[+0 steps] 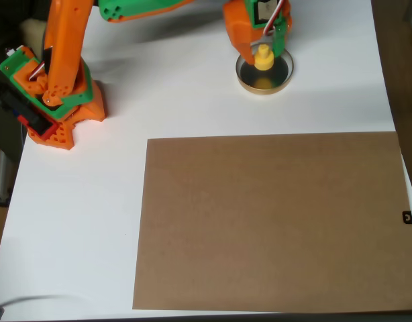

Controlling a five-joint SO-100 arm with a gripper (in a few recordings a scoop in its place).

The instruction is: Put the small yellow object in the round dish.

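The small yellow object stands upright over the dark inside of the round dish, near the top of the white table in the overhead view. Its round base faces down, and a yellow reflection shows in the dish below it. My orange and green gripper reaches in from the top edge, and its fingers close around the object's wider lower part. The gripper body hides the far rim of the dish, so I cannot tell whether the object's base touches the dish floor.
A large brown board covers the lower right of the table. The arm's orange and green base stands at the upper left. Bare white table lies to the left of the board.
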